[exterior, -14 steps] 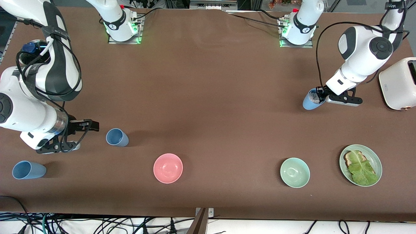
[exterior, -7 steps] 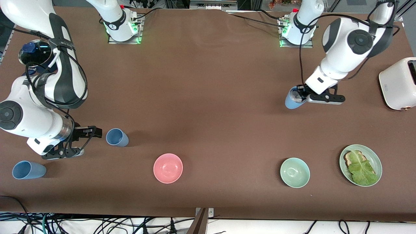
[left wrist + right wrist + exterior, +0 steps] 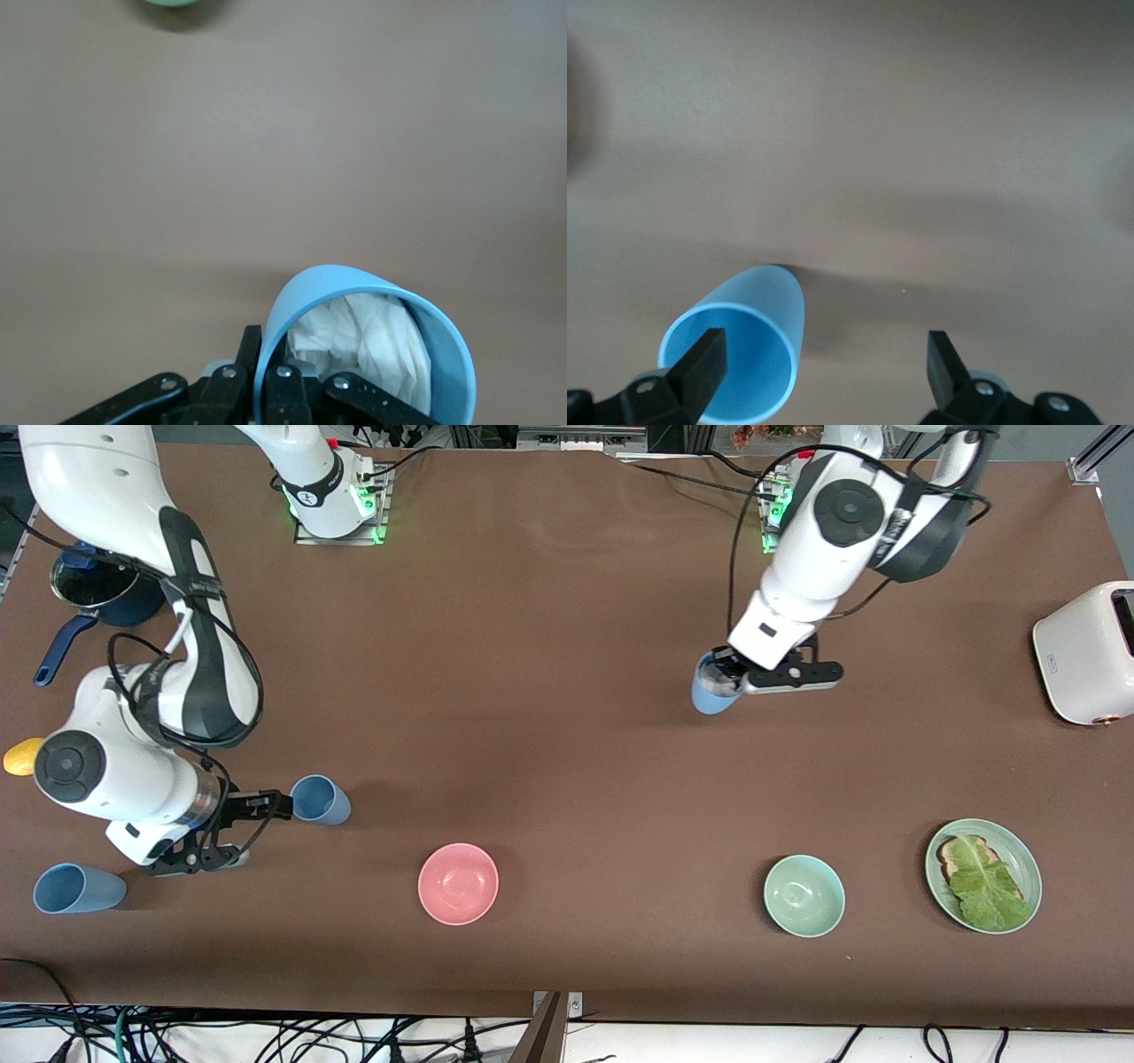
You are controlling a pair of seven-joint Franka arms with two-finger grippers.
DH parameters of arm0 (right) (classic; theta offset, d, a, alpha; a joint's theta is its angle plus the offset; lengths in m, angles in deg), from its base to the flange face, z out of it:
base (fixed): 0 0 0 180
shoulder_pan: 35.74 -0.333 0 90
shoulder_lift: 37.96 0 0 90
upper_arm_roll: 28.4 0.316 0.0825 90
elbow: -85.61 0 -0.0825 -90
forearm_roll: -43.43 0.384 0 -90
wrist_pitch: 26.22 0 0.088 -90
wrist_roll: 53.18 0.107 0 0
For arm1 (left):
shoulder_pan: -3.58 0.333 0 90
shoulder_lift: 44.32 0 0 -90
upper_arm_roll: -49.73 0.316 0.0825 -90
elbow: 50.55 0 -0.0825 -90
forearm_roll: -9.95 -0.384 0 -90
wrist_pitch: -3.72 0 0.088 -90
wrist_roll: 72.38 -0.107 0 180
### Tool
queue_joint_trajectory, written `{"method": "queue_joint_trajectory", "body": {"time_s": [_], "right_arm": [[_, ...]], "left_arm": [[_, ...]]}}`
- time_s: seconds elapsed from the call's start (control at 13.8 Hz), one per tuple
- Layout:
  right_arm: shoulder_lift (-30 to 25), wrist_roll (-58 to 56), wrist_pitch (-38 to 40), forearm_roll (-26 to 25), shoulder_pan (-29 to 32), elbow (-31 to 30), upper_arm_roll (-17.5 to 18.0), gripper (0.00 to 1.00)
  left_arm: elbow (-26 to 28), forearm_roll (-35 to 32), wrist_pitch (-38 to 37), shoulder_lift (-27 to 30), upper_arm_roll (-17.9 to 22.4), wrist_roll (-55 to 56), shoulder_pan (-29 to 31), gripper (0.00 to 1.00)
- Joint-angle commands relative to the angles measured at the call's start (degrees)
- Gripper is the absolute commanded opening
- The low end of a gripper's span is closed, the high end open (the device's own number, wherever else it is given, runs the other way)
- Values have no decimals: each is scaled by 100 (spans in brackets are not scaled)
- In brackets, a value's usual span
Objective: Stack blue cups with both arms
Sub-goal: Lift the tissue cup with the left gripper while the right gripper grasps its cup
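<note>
Front view, nearest the camera: one blue cup [image 3: 78, 888] stands upright at the right arm's end of the brown table [image 3: 567, 762], untouched. The pink bowl [image 3: 458, 883], mint-green bowl [image 3: 803, 895] and a plate of toast and lettuce [image 3: 983, 875] sit in the same near row, clear of the work.

Farther from the camera, a second blue cup [image 3: 320, 800] stands beside the right gripper [image 3: 266, 806]. In the right wrist view its fingers [image 3: 700, 363] stand spread, one already at the cup's mouth [image 3: 740, 354], apparently lined up to pinch the rim; contact cannot be confirmed.

Over the table's middle, the left gripper [image 3: 726, 677] is clamped on the wall of a third blue cup [image 3: 713, 688], which holds crumpled white paper [image 3: 368, 341]. The cup is carried upright, probably toward the right arm's end for stacking.

A white toaster [image 3: 1085, 654] stands at the left arm's end.
</note>
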Motion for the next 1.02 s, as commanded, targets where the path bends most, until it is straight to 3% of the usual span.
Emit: {"method": "queue_joint_trajectory", "body": {"time_s": [0.0, 0.51, 0.94], "right_arm": [[93, -107, -45, 49, 36, -51, 26, 100], [32, -142, 16, 216, 45, -315, 35, 100], [40, -133, -1, 348, 36, -448, 44, 99]], "left_arm": [[-796, 56, -172, -634, 86, 756, -413, 0], [-2264, 39, -172, -1900, 95, 2663, -1345, 0], [-2853, -14, -119, -2726, 147, 3437, -1776, 0]]}}
